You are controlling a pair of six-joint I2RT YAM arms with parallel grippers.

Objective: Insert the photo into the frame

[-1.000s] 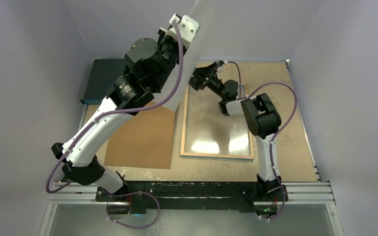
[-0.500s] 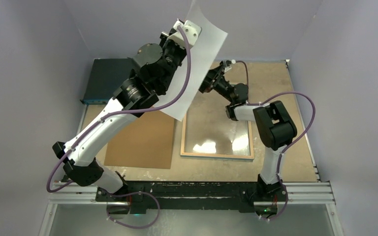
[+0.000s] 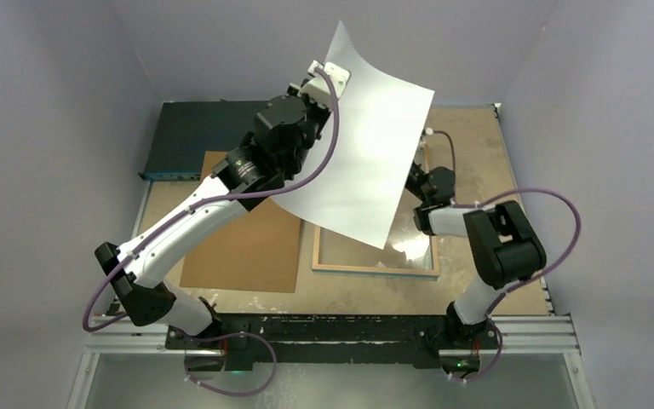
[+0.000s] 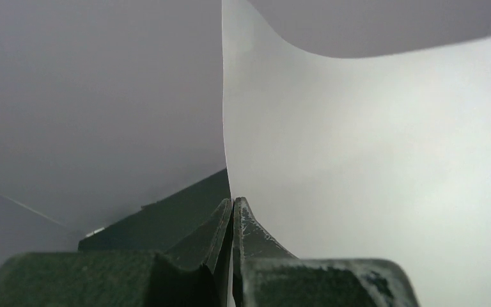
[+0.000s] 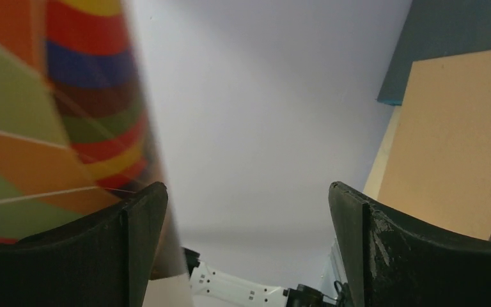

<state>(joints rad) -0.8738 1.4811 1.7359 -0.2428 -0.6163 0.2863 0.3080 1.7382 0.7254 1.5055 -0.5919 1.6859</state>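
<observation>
The left pincer, pinching one edge of the rectangular paper hot-air-balloon photo, holds it aloft, white back up, over the thin wood-rimmed rectangular frame lying on the tan surface. The right pincer hangs spread beneath the sheet. The carry seems in hand; next the print must be lowered flat and squared inside the rim.

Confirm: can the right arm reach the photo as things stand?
Probably yes. The right gripper is open with the photo hanging close beside it, nothing between them; the left gripper pinches the photo's edge.
</observation>
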